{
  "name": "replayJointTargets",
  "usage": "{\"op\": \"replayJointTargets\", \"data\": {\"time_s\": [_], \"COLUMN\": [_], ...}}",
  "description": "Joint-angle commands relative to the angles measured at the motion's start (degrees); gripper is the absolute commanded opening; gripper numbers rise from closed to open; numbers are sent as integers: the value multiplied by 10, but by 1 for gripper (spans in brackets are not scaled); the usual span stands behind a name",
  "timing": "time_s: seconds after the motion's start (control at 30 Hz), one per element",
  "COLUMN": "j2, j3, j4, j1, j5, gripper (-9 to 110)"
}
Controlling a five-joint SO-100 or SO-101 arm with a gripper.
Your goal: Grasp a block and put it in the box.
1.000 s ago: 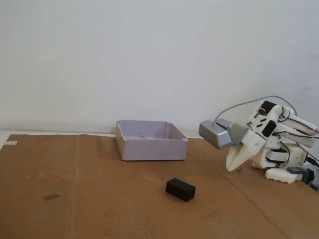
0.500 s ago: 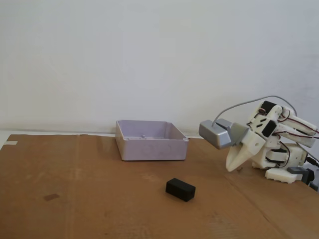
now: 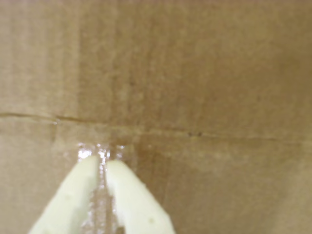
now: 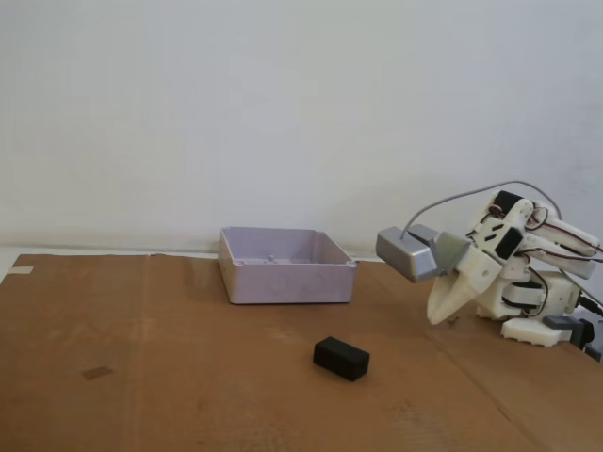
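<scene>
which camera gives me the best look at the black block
The fixed view. There the block lies in full on the cardboard, in front of the box and well left of the gripper. The wrist view shows none of it, only bare cardboard and the gripper's closed tips.

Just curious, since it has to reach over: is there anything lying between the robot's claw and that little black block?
No. In the fixed view, only bare brown cardboard lies between the gripper and the block. The box sits farther back.

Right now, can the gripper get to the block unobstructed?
Probably yes: the gripper is shut and folded near its base, and only bare cardboard lies between it and the block. The box sits behind, clear.
</scene>
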State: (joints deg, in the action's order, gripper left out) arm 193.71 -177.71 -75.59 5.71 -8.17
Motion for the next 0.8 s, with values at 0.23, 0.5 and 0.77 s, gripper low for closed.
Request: {"op": "replayJointTargets", "data": {"time_s": [0.23,0.5,0.77], "j2": [7,-89,-243], "j3": [11,62,154], "j4": [-92,21,148], "j1": [1,7,7], "j5": [-4,-3,-2], "gripper": [0,0,0]}}
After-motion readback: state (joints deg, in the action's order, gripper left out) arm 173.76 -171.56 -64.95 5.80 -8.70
